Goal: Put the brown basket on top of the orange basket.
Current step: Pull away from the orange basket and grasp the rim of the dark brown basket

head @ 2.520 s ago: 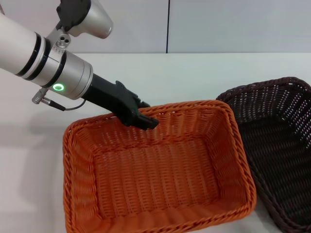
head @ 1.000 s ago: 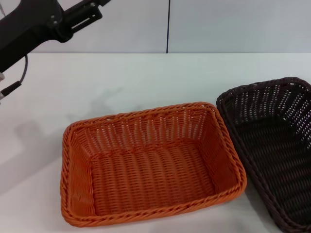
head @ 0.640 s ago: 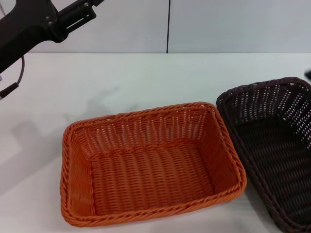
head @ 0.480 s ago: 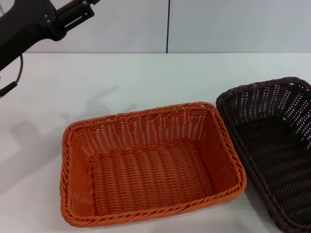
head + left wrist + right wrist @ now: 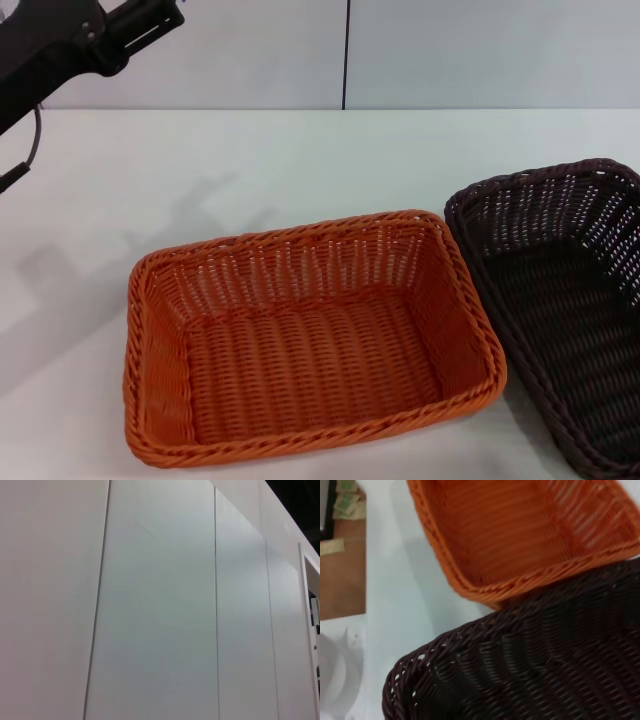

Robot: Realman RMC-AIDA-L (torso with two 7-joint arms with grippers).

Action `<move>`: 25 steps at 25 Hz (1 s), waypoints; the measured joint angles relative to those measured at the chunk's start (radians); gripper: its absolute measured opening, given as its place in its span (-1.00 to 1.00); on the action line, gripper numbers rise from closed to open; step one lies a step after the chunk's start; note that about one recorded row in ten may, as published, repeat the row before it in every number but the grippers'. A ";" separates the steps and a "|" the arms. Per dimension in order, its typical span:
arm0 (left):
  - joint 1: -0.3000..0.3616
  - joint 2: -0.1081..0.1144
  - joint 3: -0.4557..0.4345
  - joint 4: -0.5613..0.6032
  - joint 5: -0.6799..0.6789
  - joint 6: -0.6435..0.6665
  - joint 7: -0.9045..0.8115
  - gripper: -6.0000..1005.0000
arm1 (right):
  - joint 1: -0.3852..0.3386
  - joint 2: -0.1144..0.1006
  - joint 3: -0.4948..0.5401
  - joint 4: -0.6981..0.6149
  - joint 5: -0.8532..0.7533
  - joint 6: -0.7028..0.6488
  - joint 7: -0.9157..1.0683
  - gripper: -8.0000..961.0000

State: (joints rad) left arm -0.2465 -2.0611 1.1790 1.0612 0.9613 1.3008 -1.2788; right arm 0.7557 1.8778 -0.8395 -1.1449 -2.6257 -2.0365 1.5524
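The orange basket (image 5: 310,340) stands empty on the white table, in front of me and a little left. The brown basket (image 5: 560,300) stands empty right beside it on the right, cut off by the head view's right edge; their rims nearly touch. My left gripper (image 5: 150,20) is raised high at the far left, well away from both baskets and holding nothing that I can see. The right wrist view looks down from close on the brown basket (image 5: 535,660), with the orange basket (image 5: 520,535) beyond it. My right gripper is out of view.
The white table (image 5: 300,160) runs back to a pale panelled wall (image 5: 450,50). The right wrist view shows the table's edge with brown floor (image 5: 340,575) past it. The left wrist view shows only wall panels (image 5: 160,600).
My left gripper has left the orange basket's far rim and risen up and to the left. The orange basket has settled flat. The brown basket has not moved.
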 joint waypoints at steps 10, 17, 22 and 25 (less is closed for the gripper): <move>-0.018 0.001 -0.010 -0.031 -0.001 -0.019 0.005 0.69 | 0.001 0.066 -0.121 0.068 -0.056 0.002 -0.040 0.13; -0.028 0.001 -0.011 -0.032 0.001 -0.024 0.000 0.68 | 0.007 0.096 -0.185 0.092 -0.051 -0.018 -0.045 0.13; -0.032 0.001 -0.010 -0.032 -0.001 -0.025 0.003 0.67 | 0.008 0.113 -0.213 0.087 0.028 -0.079 -0.045 0.13; -0.037 0.001 -0.010 -0.032 -0.001 -0.025 0.005 0.66 | 0.012 0.125 -0.226 0.081 0.051 -0.101 -0.043 0.13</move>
State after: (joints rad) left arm -0.2836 -2.0601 1.1689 1.0294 0.9602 1.2761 -1.2740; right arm 0.7680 2.0027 -1.0656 -1.0636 -2.5746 -2.1378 1.5095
